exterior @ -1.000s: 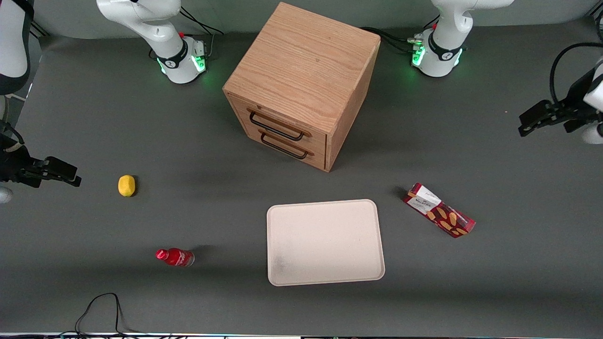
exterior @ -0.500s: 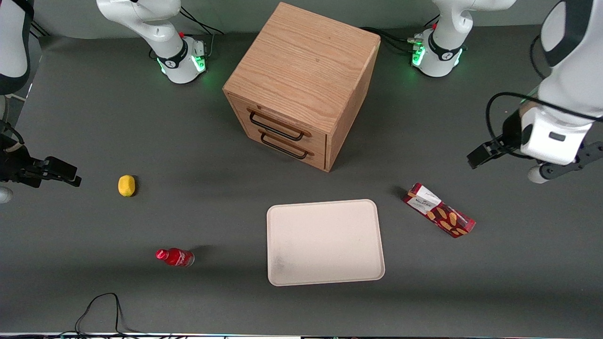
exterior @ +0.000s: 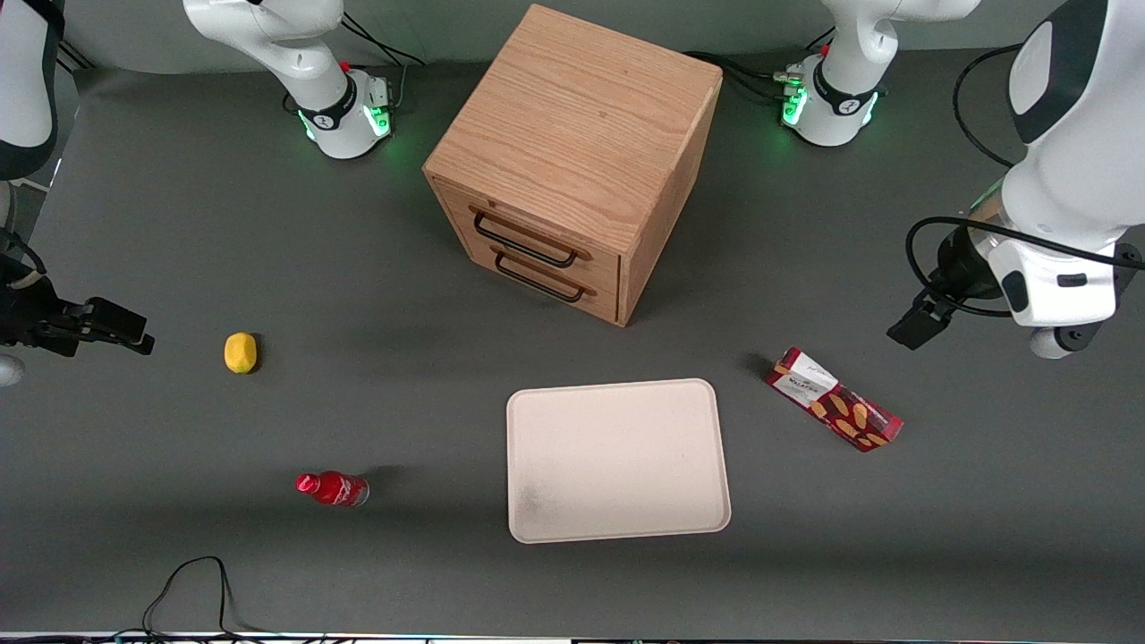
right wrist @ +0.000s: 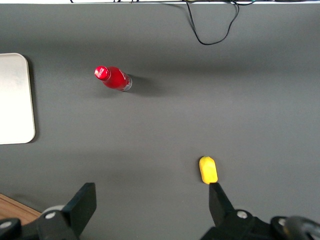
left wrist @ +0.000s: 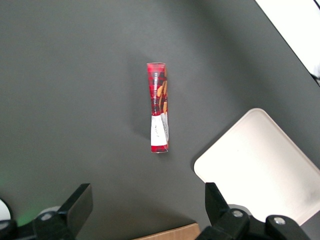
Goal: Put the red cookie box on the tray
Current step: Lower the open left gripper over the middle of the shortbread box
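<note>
Beside tray (exterior: pixel 617 461), red cookie box (exterior: pixel 834 400); gripper (left wrist: pixel 145 212) spread above.

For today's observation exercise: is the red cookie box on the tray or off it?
Off. The red cookie box lies flat on the table beside the tray, apart from it; the open gripper hovers above.

Left arm wearing glossy white shells with dark grey joint bands; black cable looping off the wrist. Tool (exterior: pixel 912 329) showing black fingers (left wrist: pixel 80 202), spread wide. Base glowing green.

Even overhead light, soft shadow beside the wooden cabinet (exterior: pixel 572 161); green glow at the arm bases; sharp focus
</note>
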